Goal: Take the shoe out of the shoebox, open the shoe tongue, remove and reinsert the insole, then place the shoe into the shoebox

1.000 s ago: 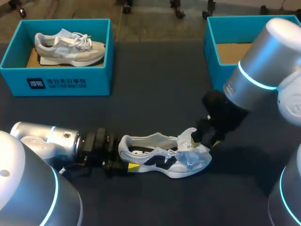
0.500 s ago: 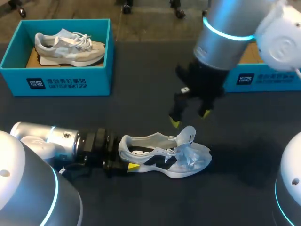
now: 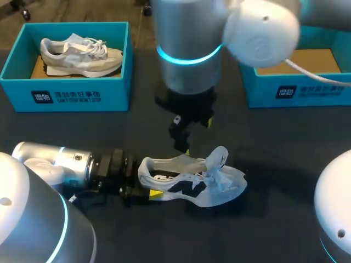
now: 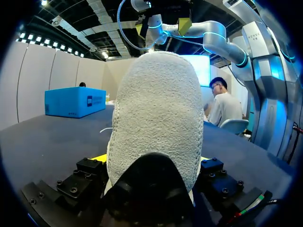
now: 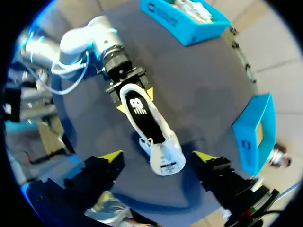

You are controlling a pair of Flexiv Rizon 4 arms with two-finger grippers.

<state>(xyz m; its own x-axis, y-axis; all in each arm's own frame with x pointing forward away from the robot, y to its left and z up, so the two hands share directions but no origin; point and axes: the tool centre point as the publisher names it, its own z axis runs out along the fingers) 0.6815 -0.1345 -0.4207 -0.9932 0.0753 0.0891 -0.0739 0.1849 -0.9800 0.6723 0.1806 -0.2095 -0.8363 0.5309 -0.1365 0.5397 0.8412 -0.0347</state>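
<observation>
A white shoe (image 3: 192, 183) stands upright on the dark table, tongue (image 3: 219, 159) raised. Its black insole (image 5: 139, 111) shows inside. My left gripper (image 3: 143, 187) comes in low from the left and is shut on the shoe's heel (image 4: 154, 118), which fills the space between its fingers. My right gripper (image 3: 185, 143) hangs above the shoe's opening. In the right wrist view its yellow tips stand wide apart, the right gripper (image 5: 157, 156) open with nothing held and the shoe (image 5: 158, 137) below it.
A blue shoebox (image 3: 66, 93) at the back left holds a beige shoe (image 3: 79, 55). A second blue box (image 3: 296, 90) with a bare cardboard floor stands at the back right. My right arm's large body (image 3: 189, 44) reaches over the table's middle.
My right gripper has let go of the shoe's tongue, risen and swung left, from beside the toe to above the shoe's opening. The left gripper and the shoe have stayed put.
</observation>
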